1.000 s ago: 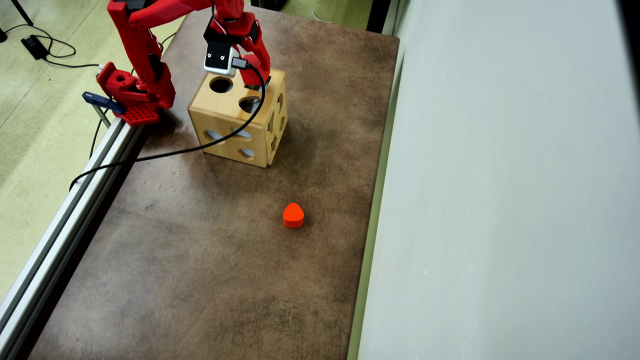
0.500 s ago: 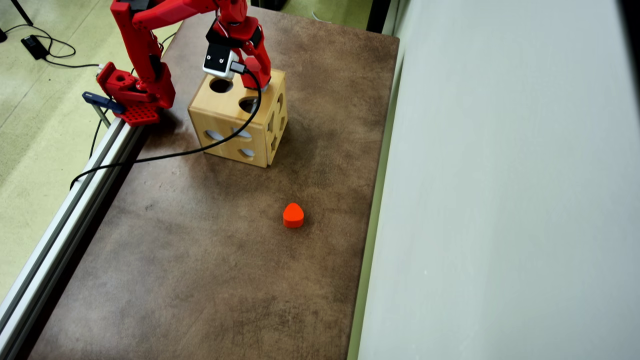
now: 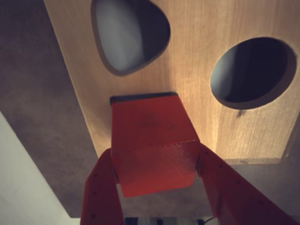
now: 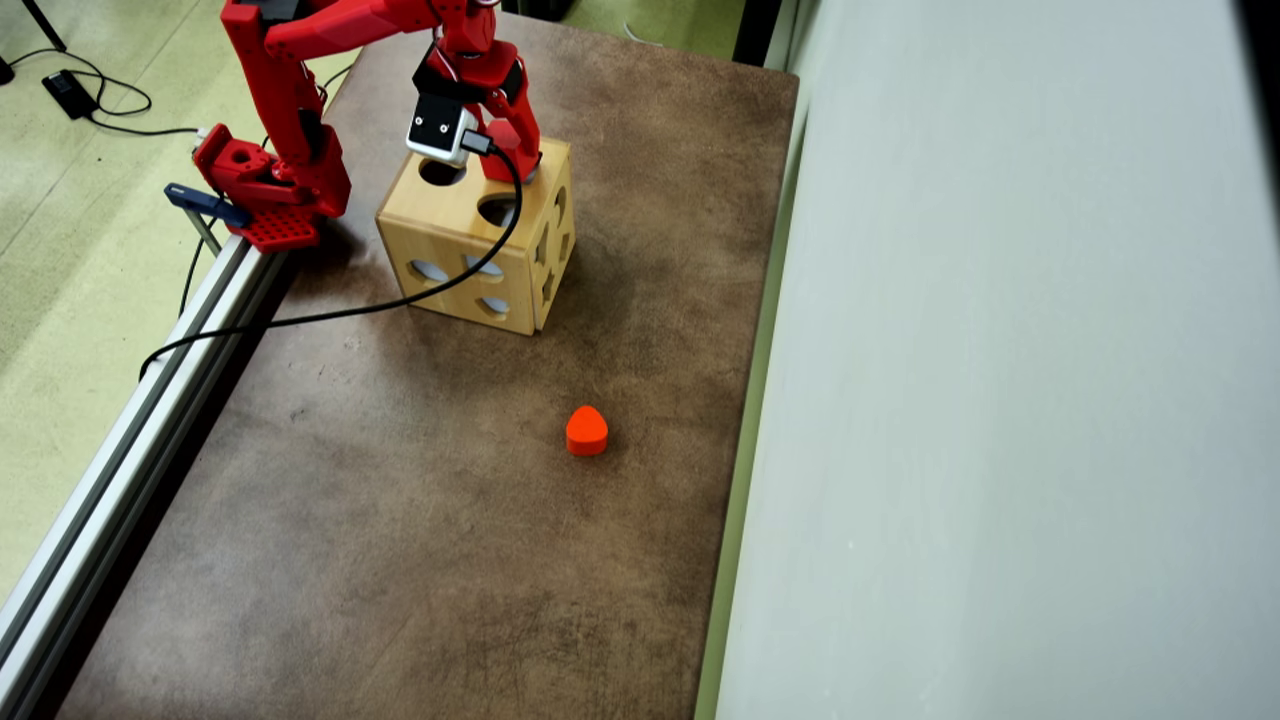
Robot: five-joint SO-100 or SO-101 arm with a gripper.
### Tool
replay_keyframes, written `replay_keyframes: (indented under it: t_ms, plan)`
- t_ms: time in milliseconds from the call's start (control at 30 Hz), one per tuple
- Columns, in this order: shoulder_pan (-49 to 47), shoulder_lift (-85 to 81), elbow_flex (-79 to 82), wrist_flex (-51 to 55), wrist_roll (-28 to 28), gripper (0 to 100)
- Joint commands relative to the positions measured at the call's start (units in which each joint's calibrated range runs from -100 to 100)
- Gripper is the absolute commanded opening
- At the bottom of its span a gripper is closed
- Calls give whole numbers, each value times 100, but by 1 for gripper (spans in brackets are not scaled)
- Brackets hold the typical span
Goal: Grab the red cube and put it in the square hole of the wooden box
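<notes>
In the wrist view the red cube (image 3: 152, 140) is clamped between my gripper's (image 3: 154, 161) two red fingers (image 3: 101, 187). It hangs just over the top face of the wooden box (image 3: 201, 56). The cube's far end covers the square hole (image 3: 140, 98), which shows only as a dark strip along that end. A teardrop cutout (image 3: 129, 33) and a round cutout (image 3: 253, 70) lie beyond it. In the overhead view the gripper (image 4: 515, 165) stands over the far right part of the box (image 4: 450, 235); the cube is hidden there.
An orange-red heart-like block (image 4: 587, 431) lies alone on the brown table (image 4: 400, 520). A black cable (image 4: 330, 312) runs from the wrist camera across the box to the left. The arm's base (image 4: 265, 190) and a metal rail (image 4: 130, 450) line the left edge; a pale wall (image 4: 1000, 350) stands at the right.
The wrist has barely moved above the box's top, still holding the cube. The heart-like block and the box have not moved.
</notes>
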Motion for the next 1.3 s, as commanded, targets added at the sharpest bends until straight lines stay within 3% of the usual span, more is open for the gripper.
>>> replay_keyframes:
  t_ms: [0,467,800,1100,1267]
  plan:
    - [-227,21,-91,17,-15,2]
    - [-234,234,-91,25,-20,3]
    - [-241,123,-11,114,-137,30]
    - [-249,13,-29,114,-137,30]
    - [-256,-1473,-64,114,-88,30]
